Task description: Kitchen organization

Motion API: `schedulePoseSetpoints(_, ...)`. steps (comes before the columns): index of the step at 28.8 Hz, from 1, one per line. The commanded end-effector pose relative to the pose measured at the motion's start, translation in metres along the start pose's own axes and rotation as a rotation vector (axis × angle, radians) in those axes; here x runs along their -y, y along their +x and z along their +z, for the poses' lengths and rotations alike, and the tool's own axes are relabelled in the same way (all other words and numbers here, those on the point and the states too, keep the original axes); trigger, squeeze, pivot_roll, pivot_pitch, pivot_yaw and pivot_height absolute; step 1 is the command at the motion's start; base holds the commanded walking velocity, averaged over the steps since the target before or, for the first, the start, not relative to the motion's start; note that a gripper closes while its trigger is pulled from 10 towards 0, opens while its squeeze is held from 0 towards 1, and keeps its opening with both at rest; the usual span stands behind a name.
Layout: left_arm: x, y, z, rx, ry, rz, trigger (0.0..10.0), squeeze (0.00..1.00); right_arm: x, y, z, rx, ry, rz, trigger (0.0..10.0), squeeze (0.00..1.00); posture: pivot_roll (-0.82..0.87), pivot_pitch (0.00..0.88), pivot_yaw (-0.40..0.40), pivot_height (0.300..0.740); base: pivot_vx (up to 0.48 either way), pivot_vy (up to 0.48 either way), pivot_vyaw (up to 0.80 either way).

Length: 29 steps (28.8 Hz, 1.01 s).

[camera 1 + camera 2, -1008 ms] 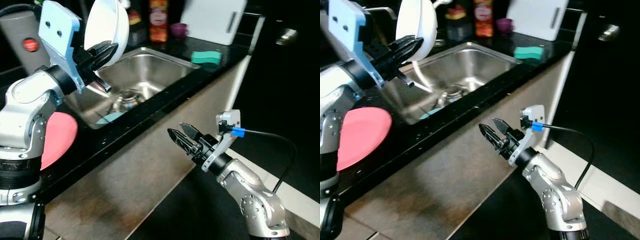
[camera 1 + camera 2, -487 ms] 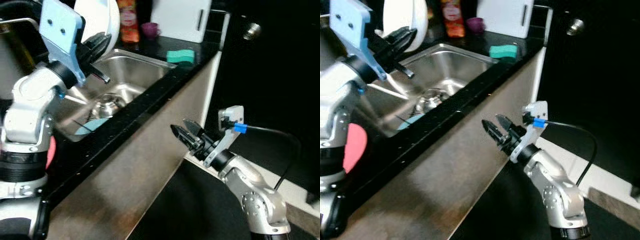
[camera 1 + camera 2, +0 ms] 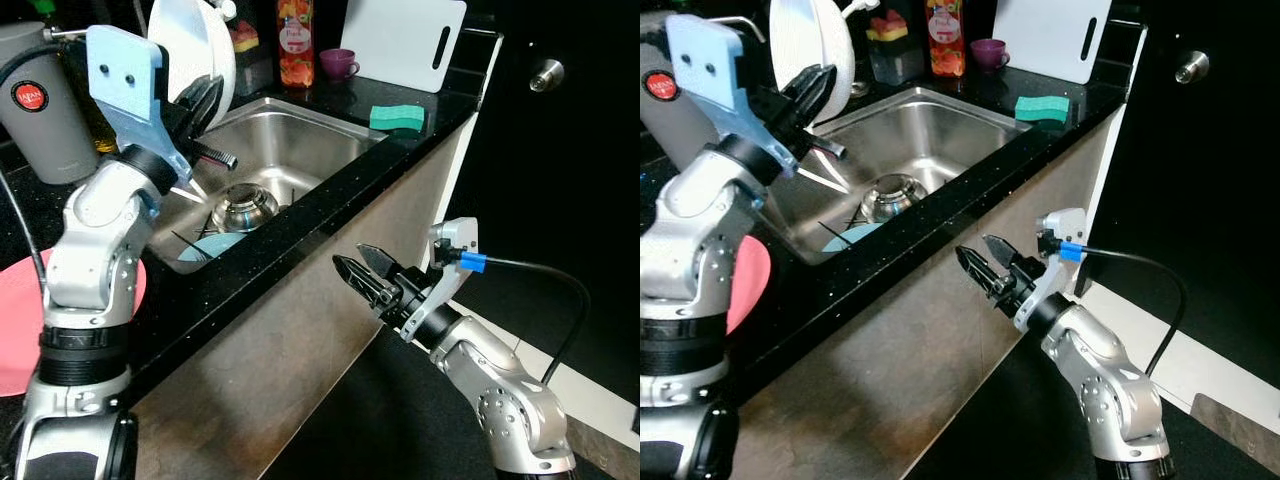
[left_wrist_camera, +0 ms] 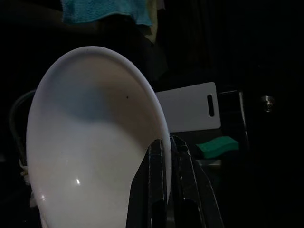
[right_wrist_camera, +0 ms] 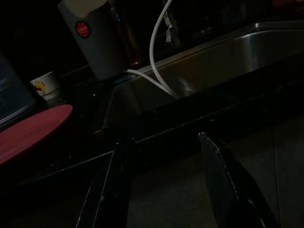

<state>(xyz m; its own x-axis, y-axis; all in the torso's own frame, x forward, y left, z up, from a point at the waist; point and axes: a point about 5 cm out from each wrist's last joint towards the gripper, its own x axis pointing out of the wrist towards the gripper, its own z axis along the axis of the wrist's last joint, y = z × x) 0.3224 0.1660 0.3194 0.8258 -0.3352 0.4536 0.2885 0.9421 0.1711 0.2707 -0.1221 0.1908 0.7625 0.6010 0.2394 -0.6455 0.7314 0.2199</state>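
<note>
My left gripper is raised over the left end of the steel sink, shut on the rim of a white bowl that stands on edge. In the left wrist view the bowl fills the left side, its rim pinched between the two fingers. A metal bowl and a light blue dish lie in the sink. My right gripper hangs open in front of the counter face, below the black worktop, holding nothing.
A pink plate lies on the black counter at my left. A grey flask, a bottle, a purple cup, a white cutting board and a green sponge line the counter. A dark door stands at the right.
The camera has moved a little, shifting the whole scene slightly. My left gripper still holds the white bowl up over the sink. The right gripper has stayed open in front of the counter.
</note>
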Motion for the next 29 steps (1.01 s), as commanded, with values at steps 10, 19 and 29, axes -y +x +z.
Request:
schedulePoseSetpoints(10, -0.01, -0.005, -0.001, 0.007, 0.011, 0.065, 10.0, 0.0, -0.002, 0.002, 0.0, -0.011, -0.005, 0.02, 10.0, 0.0, 0.03, 0.0, 0.075, 0.74, 0.0, -0.454, 0.0)
schedulePoseSetpoints(19, -0.006, -0.004, 0.006, 0.068, -0.027, 0.077, 10.0, 0.0, -0.003, 0.002, -0.002, -0.026, -0.027, 0.035, 10.0, 0.0, 0.03, 0.0, 0.059, 0.74, 0.0, -0.344, 0.0)
schedulePoseSetpoints(29, -0.004, -0.007, 0.007, 0.092, -0.04, 0.106, 10.0, 0.0, -0.008, 0.008, -0.002, -0.044, -0.059, 0.114, 10.0, 0.0, 0.04, 0.0, 0.017, 0.74, 0.0, 0.0, 0.28)
